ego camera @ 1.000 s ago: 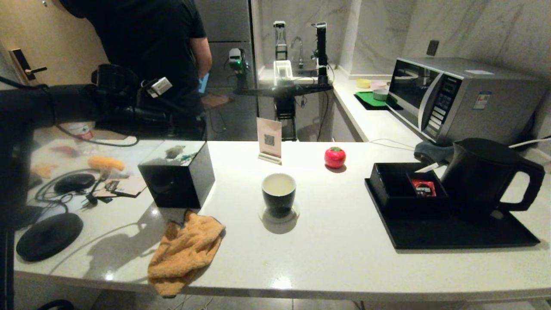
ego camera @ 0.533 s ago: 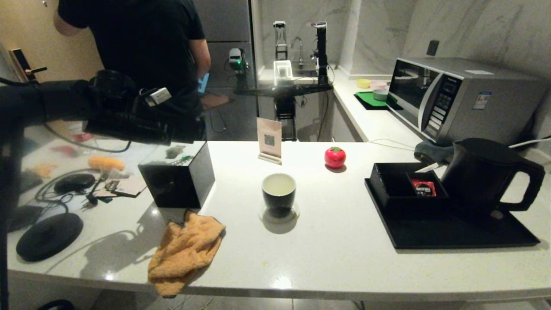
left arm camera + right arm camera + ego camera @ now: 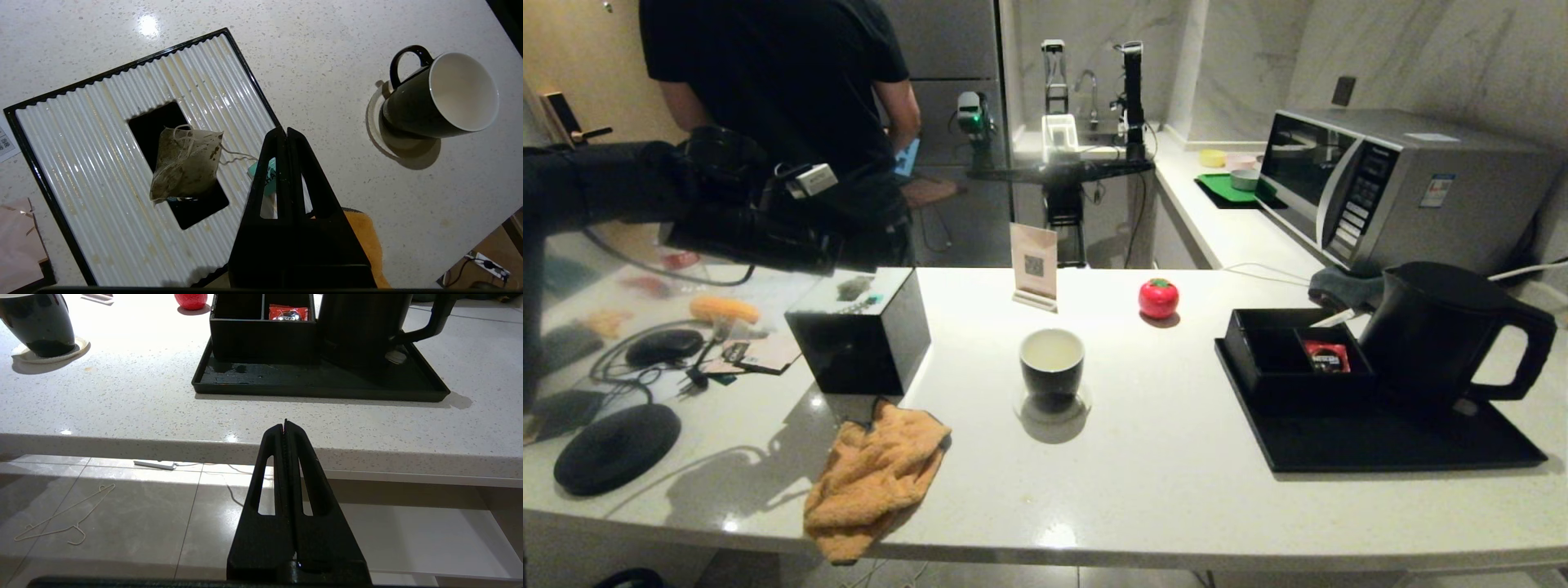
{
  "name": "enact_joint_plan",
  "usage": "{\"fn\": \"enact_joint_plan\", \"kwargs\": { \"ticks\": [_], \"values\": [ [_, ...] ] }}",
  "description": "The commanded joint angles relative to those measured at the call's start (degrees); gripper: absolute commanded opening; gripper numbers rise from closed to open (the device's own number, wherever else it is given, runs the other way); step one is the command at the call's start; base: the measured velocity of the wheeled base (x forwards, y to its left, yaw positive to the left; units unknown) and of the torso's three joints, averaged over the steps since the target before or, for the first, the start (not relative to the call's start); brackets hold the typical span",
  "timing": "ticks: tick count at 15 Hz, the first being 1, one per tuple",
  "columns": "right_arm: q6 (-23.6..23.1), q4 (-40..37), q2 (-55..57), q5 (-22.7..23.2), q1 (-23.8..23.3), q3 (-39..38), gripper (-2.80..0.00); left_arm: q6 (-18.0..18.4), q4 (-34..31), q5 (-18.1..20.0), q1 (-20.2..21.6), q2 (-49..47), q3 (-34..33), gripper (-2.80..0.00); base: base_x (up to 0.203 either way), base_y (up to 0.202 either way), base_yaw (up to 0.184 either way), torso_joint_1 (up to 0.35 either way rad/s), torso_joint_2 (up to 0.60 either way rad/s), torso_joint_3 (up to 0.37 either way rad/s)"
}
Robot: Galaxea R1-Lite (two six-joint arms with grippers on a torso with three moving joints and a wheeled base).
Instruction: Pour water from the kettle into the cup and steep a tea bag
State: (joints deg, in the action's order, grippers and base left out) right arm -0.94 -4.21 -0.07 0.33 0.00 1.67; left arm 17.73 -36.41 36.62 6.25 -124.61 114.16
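The tea bag (image 3: 186,163) lies on the ribbed white top of the black tissue box (image 3: 858,339), over its slot, with string and teal tag (image 3: 267,175) beside it. My left gripper (image 3: 286,130) hovers above that tag, shut and empty; the left arm (image 3: 621,192) reaches in from the left. The black cup (image 3: 1052,363) stands mid-counter on a coaster and shows a loop handle (image 3: 406,61). The black kettle (image 3: 1445,335) stands on the black tray (image 3: 1380,445) at right. Water is hidden. My right gripper (image 3: 284,424) rests shut below the counter's front edge.
An orange cloth (image 3: 874,478) hangs over the counter's front edge. The kettle's base disc (image 3: 617,447) and cables lie left. A red timer (image 3: 1158,298), card stand (image 3: 1034,265), divided black box (image 3: 1298,359) and microwave (image 3: 1388,184) stand behind. A person (image 3: 784,65) stands beyond the counter.
My left wrist has turned and drawn slightly left, tipping the gripper down over the tissue box. The tea bag stayed on the box. The person behind has shifted.
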Motion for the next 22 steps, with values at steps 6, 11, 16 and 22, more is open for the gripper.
{"fn": "enact_joint_plan", "kwargs": {
  "ticks": [6,11,16,22],
  "values": [
    [-0.03,-0.01,0.07,0.02,0.0,0.0,-2.8,1.34,0.03,-4.38,-0.01,-0.02,0.28,-2.8,0.0,0.0,0.0,0.0,0.0,0.0],
    [-0.03,-0.01,0.07,0.02,0.0,0.0,-2.8,1.34,0.47,-6.65,-0.01,-0.19,0.44,-2.8,0.0,0.0,0.0,0.0,0.0,0.0],
    [-0.03,-0.01,0.07,0.02,0.0,0.0,-2.8,1.43,2.77,-8.41,0.16,-1.63,0.44,-2.8,0.0,0.0,0.0,0.0,0.0,0.0],
    [-0.03,-0.01,0.07,0.02,0.0,0.0,-2.8,1.43,7.15,-8.41,0.18,-4.33,0.44,-2.8,0.0,0.0,0.0,0.0,0.0,0.0]
  ]
}}
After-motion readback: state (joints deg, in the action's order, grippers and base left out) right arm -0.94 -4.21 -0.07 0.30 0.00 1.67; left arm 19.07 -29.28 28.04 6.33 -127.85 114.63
